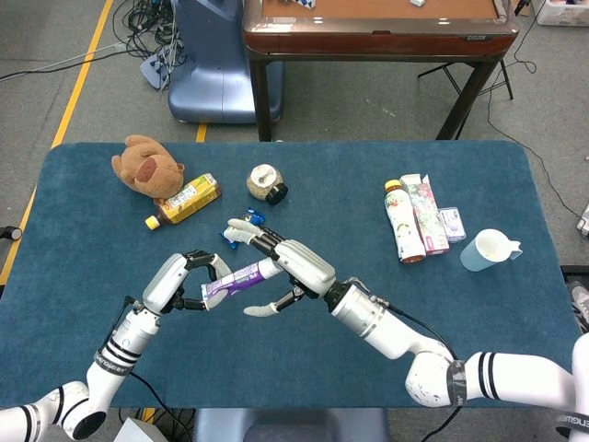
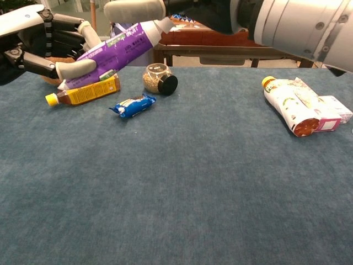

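Blue table under me. My left hand grips the purple tube; my right hand, fingers spread, covers its cap end. It could slip if I pull early.

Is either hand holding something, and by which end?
The left hand grips the purple tube at its flat tail end. The right hand is at the cap end; its grip cannot be told.

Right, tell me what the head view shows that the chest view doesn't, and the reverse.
Only the head view shows the whole brown plush bear, the pale blue plastic cup and the full right hand reaching over the tube's cap end. Only the chest view shows the brown wooden table's underside. Both share the purple and white tube gripped by the left hand, the blue snack packet and the yellow-capped tea bottle.
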`<action>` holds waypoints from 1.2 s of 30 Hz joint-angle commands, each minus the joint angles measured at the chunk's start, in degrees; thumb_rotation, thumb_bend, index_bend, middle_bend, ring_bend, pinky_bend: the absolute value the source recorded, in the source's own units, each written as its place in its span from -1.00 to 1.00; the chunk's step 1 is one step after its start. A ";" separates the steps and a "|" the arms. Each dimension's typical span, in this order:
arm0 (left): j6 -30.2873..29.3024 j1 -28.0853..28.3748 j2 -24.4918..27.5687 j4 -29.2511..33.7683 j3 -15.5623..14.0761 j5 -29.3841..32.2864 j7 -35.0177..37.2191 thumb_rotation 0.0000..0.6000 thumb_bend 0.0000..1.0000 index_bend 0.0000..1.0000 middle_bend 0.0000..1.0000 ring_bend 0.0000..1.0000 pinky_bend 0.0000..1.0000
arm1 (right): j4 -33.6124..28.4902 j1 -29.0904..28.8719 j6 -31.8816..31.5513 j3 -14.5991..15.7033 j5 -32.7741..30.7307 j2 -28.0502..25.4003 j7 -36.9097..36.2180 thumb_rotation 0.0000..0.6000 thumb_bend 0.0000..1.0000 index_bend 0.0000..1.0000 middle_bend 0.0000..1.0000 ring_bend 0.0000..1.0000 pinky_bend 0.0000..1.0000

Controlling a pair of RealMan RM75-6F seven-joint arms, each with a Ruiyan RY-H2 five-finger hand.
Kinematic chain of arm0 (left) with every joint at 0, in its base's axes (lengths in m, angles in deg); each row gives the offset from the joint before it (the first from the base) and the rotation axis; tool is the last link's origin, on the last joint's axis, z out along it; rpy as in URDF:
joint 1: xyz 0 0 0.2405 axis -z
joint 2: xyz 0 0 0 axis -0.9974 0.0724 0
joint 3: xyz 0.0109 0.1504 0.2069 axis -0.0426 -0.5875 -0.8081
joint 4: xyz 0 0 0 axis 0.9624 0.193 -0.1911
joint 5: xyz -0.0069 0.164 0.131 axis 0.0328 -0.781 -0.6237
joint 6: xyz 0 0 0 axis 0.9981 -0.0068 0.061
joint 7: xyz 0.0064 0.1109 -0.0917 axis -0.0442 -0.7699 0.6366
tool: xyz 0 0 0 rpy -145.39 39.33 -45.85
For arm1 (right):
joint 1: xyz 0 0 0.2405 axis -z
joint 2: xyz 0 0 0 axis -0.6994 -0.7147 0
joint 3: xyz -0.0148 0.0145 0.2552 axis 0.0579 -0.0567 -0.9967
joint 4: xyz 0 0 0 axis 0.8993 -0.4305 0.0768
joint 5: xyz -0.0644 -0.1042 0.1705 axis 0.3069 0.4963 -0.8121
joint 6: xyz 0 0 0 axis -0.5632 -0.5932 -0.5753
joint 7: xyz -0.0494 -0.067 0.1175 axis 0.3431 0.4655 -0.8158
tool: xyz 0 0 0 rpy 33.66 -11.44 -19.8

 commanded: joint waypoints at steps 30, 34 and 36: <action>0.03 0.45 -0.11 0.66 1.45 2.36 2.63 1.00 0.10 0.26 0.59 0.11 -0.22 | 7.91 -0.78 -8.73 -0.60 2.50 11.87 -3.21 0.73 -1.00 -1.00 -1.00 -1.00 -1.00; 0.17 0.47 -0.10 0.80 1.62 2.67 2.96 1.00 0.10 0.26 0.59 0.11 -0.22 | 8.48 -0.99 -9.39 -0.81 2.85 12.98 -3.35 0.72 -1.00 -1.00 -1.00 -1.00 -1.00; 0.15 0.47 -0.12 0.84 1.67 2.68 3.01 1.00 0.10 0.26 0.59 0.11 -0.22 | 8.66 -1.07 -9.67 -0.90 3.01 13.40 -3.46 0.73 -1.00 -1.00 -1.00 -1.00 -1.00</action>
